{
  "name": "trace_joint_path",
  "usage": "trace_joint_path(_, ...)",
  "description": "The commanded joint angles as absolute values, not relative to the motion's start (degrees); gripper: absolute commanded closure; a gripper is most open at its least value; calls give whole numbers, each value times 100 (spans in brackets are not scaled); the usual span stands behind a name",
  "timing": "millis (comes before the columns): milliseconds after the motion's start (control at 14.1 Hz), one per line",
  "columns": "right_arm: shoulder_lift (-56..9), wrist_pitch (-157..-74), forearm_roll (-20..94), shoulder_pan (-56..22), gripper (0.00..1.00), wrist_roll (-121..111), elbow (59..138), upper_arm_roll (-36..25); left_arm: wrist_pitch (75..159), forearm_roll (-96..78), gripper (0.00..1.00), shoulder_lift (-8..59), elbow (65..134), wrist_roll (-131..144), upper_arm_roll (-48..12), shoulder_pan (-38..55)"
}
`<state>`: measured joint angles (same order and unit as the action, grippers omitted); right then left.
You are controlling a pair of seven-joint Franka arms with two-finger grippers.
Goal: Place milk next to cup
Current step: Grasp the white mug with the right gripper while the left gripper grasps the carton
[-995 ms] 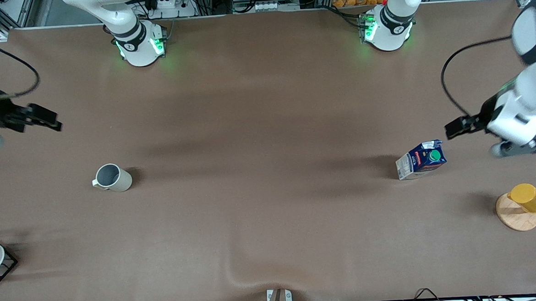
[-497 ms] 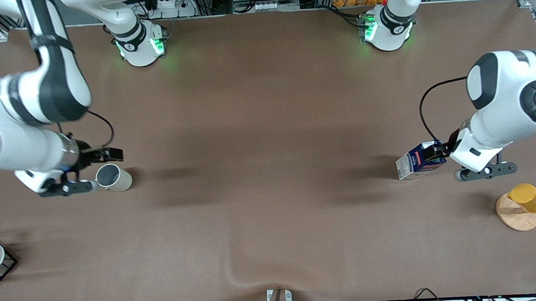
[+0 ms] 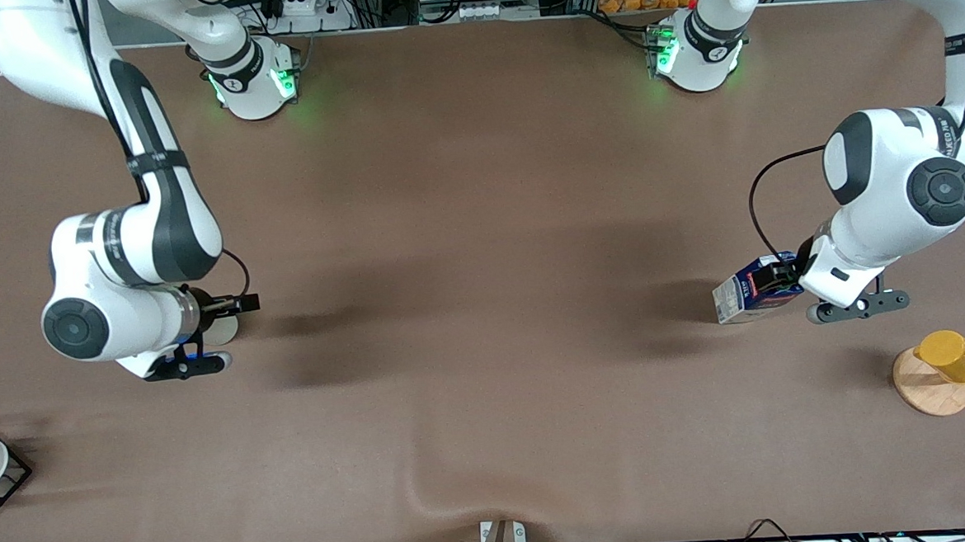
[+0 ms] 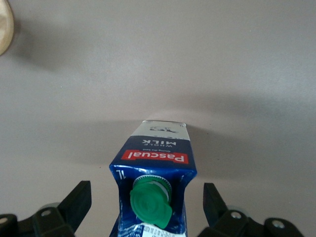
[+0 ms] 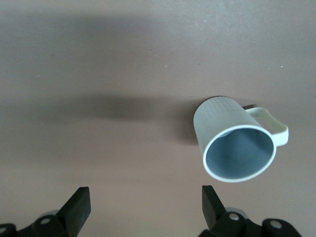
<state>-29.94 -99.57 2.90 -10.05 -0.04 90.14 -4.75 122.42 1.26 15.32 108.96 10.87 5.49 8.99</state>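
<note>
Milk [image 3: 746,292]: one carton, upright on the bench [image 3: 481,246] at the left arm's end, cap partly hidden.
Cup [image 5: 236,147]: one mug at the right arm's end, mostly hidden in front view.
Left hand [image 4: 144,203]: open, fingers [image 4: 76,203] straddling the carton.
Right hand [image 5: 144,204]: open, over bare bench with the mug at its 1 o'clock.
Yellow cup [image 3: 954,356]: one.

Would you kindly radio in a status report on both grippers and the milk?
Left gripper open, straddling upright milk. Right gripper open over cup, fingers not around it. Path between looks unobstructed.
</note>
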Motion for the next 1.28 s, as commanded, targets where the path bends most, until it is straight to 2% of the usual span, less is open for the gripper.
trace_joint_path(0, -3260, -10124, 255, -792, 0, -446, 8903, -457, 12401, 246, 0, 1345, 11171, 1072, 527, 905)
trace_joint_path(355, -3516, -10248, 264, -545, 0, -1107, 9228, -457, 12401, 246, 2, 1415, 11206, 1072, 519, 967)
trace_joint_path(568, -3585, -10318, 272, -519, 0, -1134, 9255, -457, 12401, 202, 21, 1494, 11136, 1081, 519, 967)
trace_joint_path(639, -3612, -10501, 290, -449, 97, -1134, 9255, -448, 12410, 202, 26, 1494, 11127, 1081, 519, 975)
trace_joint_path(710, -3621, -10633, 325, -422, 100, -1134, 9255, -448, 12419, 202, 32, 1494, 11110, 1081, 519, 967)
trace_joint_path(852, -3630, -10609, 325, -422, 100, -1134, 9272, -448, 12480, 158, 45, 1512, 10979, 1151, 519, 949)
trace_joint_path(995, -3630, -10608, 325, -431, 100, -1134, 9264, -448, 12480, 149, 67, 1556, 10916, 1160, 519, 958)
trace_joint_path(1208, -3595, -10617, 334, -439, 100, -1160, 9194, -448, 12472, 158, 80, 1512, 10907, 1545, 501, 993)
